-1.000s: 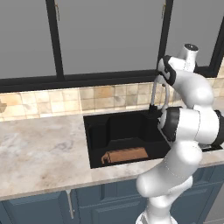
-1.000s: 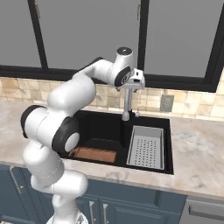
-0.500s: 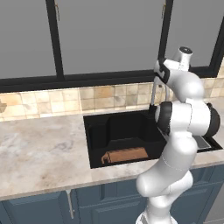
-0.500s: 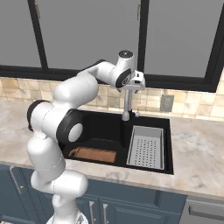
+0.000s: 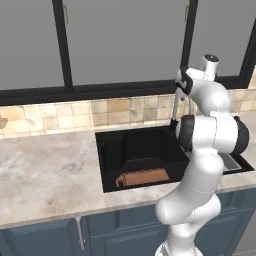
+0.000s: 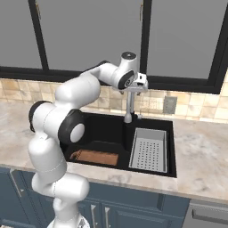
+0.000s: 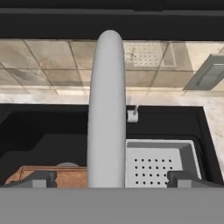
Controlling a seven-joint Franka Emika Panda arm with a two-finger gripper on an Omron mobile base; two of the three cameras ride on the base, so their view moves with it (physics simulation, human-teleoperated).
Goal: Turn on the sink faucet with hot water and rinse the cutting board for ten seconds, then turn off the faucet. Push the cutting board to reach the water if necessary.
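Observation:
The sink faucet (image 7: pixel 106 113) rises as a thick grey arch up the middle of the hand view. My gripper (image 7: pixel 111 179) is open, one fingertip (image 7: pixel 37 178) on each side of the spout. From the base views the hand (image 5: pixel 183 83) (image 6: pixel 139 86) sits at the top of the faucet (image 5: pixel 175 107) (image 6: pixel 129 104). The brown cutting board (image 5: pixel 143 177) (image 6: pixel 95 157) (image 7: pixel 65 176) lies flat on the floor of the black sink (image 5: pixel 112 150) (image 6: pixel 109 129), at its front left. No water shows.
A grey perforated drain tray (image 6: pixel 149 149) (image 7: pixel 159 162) fills the sink's right side. A small faucet lever (image 7: pixel 132 115) stands behind the spout. Marble counter (image 5: pixel 45 170) (image 6: pixel 200 156) flanks the sink. Tiled backsplash and dark window frames lie behind.
The arm's upper links have swung upright and closer over the faucet. The hand stays at the spout's top, still open. The board has not moved.

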